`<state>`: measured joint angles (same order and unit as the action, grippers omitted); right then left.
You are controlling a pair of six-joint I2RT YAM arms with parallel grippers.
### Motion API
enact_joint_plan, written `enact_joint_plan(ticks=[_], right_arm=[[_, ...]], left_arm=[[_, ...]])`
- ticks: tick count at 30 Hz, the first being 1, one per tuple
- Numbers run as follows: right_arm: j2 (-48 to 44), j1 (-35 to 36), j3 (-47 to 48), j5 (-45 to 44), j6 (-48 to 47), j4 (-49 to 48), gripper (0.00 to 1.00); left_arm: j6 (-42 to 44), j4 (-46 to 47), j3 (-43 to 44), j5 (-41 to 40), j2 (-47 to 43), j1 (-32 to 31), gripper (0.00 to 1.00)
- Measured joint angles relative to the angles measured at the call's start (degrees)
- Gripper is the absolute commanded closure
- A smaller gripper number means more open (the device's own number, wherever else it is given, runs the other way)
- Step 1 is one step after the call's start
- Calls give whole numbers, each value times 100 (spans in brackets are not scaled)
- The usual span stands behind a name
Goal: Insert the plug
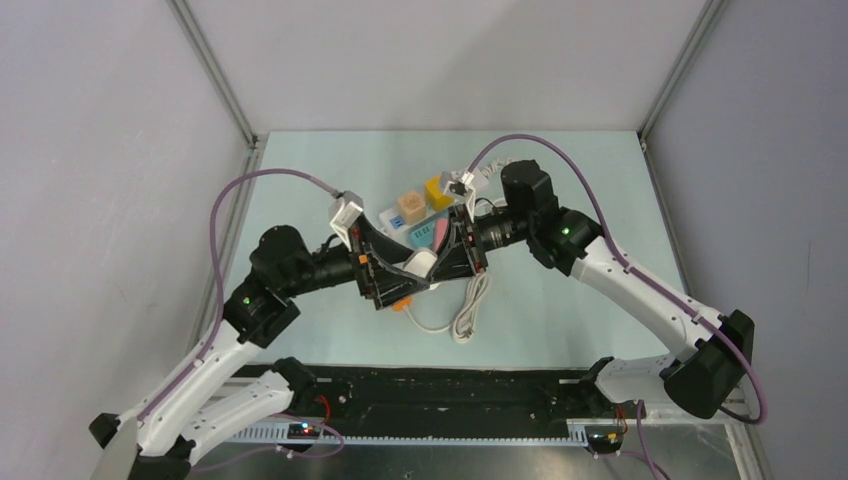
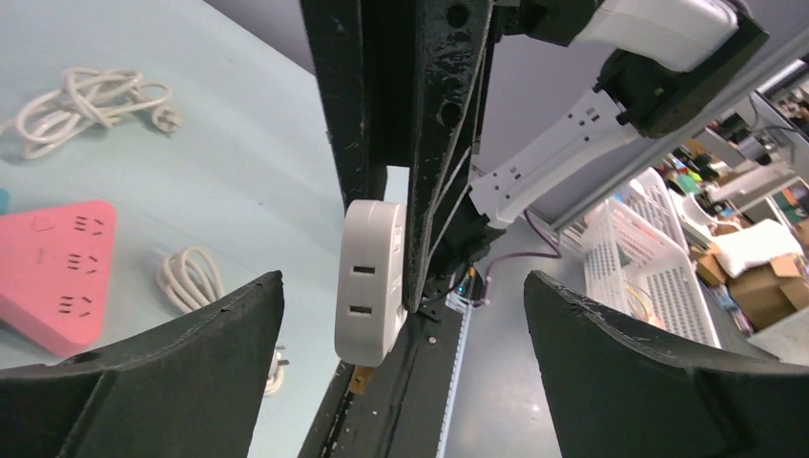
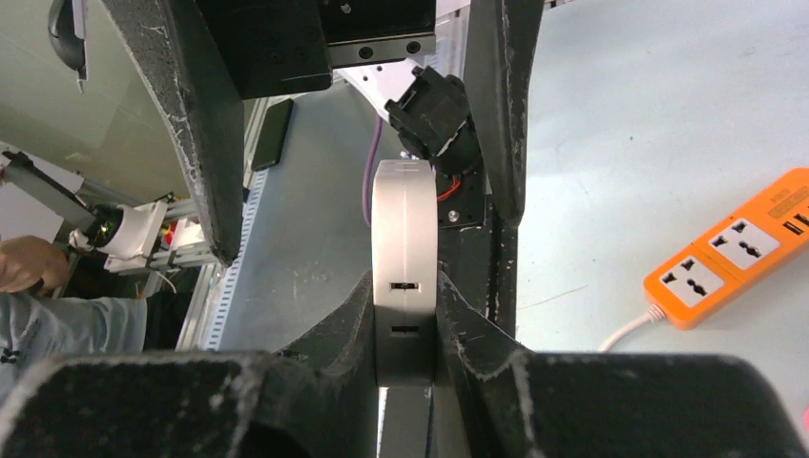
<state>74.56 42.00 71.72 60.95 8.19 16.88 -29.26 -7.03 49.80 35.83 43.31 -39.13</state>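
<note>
In the top view's centre, the right gripper (image 3: 404,310) clamps the white plug block (image 3: 404,229). The left gripper (image 2: 403,286) gapes wide around both, apparently not touching. A pink strip (image 1: 428,234) lies just above them and a coiled cord (image 1: 470,312) just below. An orange strip (image 3: 735,250) sits at the right wrist view's right edge.

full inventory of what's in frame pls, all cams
white adapter: 1, white, clamped in the right gripper, above the table
pink power strip: 1, pink, triangular, on the table
orange power strip: 1, orange, on the table, white lead
white cable bundles: 2 in the left wrist view, white, loose on the table
tan block: 1, tan, far side behind the grippers
yellow block: 1, yellow, beside the tan block
table: 1, pale green
left gripper: 1, black, open, fingers either side of the adapter
right gripper: 1, black, shut on the adapter
</note>
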Motion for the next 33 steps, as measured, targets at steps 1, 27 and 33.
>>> enact_joint_plan(ticks=[1,27,33], right_arm=[[0,-11,0,-37,22,0,100],[0,-201,0,-190,341,-179,100],[0,-203,0,-201,313,-153,100]], left_arm=[[0,0,-24,-90,-46,0,1],[-66,-92,-518,50,-24,0,68],[-66,-114,-518,61,-24,2,88]])
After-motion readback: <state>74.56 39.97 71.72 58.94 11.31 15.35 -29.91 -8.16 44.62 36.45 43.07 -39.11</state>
